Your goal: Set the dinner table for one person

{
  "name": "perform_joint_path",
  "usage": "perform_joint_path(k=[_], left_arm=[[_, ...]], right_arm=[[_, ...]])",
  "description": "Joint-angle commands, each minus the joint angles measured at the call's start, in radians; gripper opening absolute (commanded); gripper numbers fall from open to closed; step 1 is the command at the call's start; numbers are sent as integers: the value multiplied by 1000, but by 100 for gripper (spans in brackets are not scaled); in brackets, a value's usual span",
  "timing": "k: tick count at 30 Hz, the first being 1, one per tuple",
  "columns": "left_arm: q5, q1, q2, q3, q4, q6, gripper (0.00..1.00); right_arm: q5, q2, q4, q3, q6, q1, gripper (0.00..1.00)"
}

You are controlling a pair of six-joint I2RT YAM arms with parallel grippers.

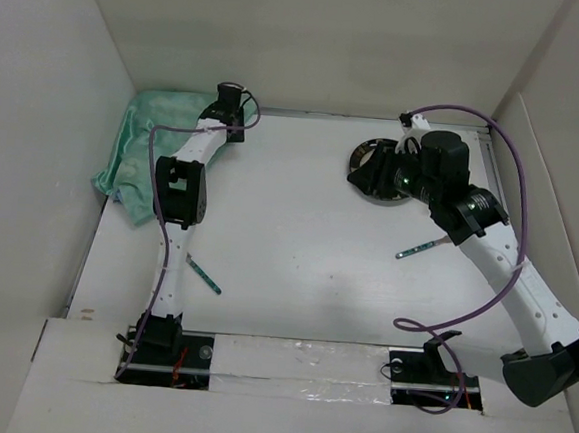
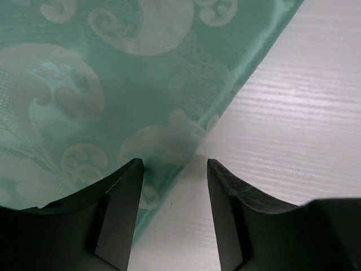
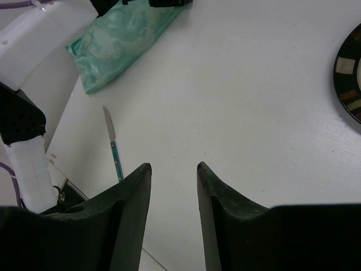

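**STATION STATUS: BOTH GRIPPERS RELEASED, TABLE NOT YET SET**

**1. Work surface.** The dinner table (image 1: 299, 227) is the flat matte white surface in front of the 2 arm bases. Upright white panels (image 1: 37, 106) border it on the left, far and right sides.

**2. Left arm.** The left arm reaches to the far-left corner of the table. The left gripper (image 2: 175, 164) is released: its 2 fingers stand apart with bare table showing in the gap. The tips sit at the edge of a crumpled mint-green patterned cloth (image 1: 144, 150). In the left wrist view that edge runs diagonally into the gap between the tips, and nothing is clamped.

**3. Right arm.** The right arm reaches to the far-right part of the table. The right gripper (image 3: 174, 166) is released, with its fingers parted over bare table and nothing between them.

**4. Items on the table.**
- A dark round plate (image 1: 361, 172) with a patterned rim lies at the far right, partly hidden under the right wrist in the top view.
- A knife (image 1: 203, 273) with a teal handle lies flat near the left arm's base, its blade tip close to the cloth.
- A second thin utensil (image 1: 417, 249) lies just beside the right forearm, nearer than the plate. Its type cannot be determined.
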Motion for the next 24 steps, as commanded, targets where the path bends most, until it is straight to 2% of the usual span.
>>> perform_joint_path(k=[1,3,4,6,7,8,10,12,13,15,16,20,22,24], left_arm=[[29,0,0,-42,-8,41,47],[27,0,5,-73,-14,46,42],[26,0,5,-80,-16,47,29],[27,0,2,-96,-19,47,16],[38,0,-2,-99,-22,47,2],[47,0,-18,-111,-25,49,0],[84,-21,-50,-134,-16,46,0],[116,-54,-126,-226,10,75,0],[124,-99,-153,-258,32,86,0],[137,-187,-281,-429,85,168,0],[130,-187,-282,-430,101,169,0],[99,-348,-450,-667,152,233,0],[111,-379,-484,-714,141,238,0],[118,-419,-555,-799,147,250,7]], right_arm=[[8,15,6,69,-23,9,44],[4,16,7,74,-24,9,44],[2,19,12,74,-24,9,44],[0,21,12,72,-26,9,44],[-3,21,20,64,-24,9,44],[-10,21,26,60,-26,9,44],[-16,24,46,43,-23,9,44],[-30,38,59,31,-24,9,44],[-30,44,81,28,-21,9,44],[-18,64,104,5,-8,9,44],[-18,70,112,5,-3,9,44],[31,97,136,-28,23,-1,45],[49,116,135,-49,40,-12,48],[82,130,148,-93,49,-21,53]])
